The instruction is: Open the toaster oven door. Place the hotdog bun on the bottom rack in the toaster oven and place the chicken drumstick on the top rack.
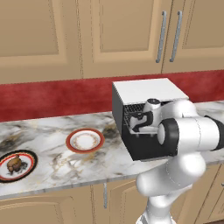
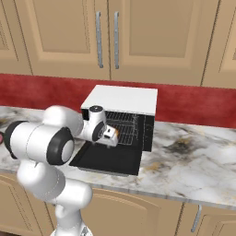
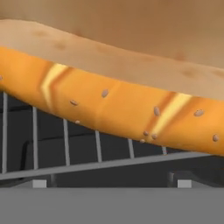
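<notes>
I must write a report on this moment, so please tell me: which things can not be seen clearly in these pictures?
- Hotdog bun: both ends cut off by the hand view's edges.
- Rack under the bun: arm hides the toaster oven opening in left base view; which rack, cannot tell.
- Chicken drumstick: too small for detail, left base view.

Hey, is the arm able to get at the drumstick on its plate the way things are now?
Probably yes. The drumstick sits uncovered on a plate at the counter's far left, nothing stacked near it. The gripper is at the oven mouth, jaws open, so it must back out and swing well left.
</notes>
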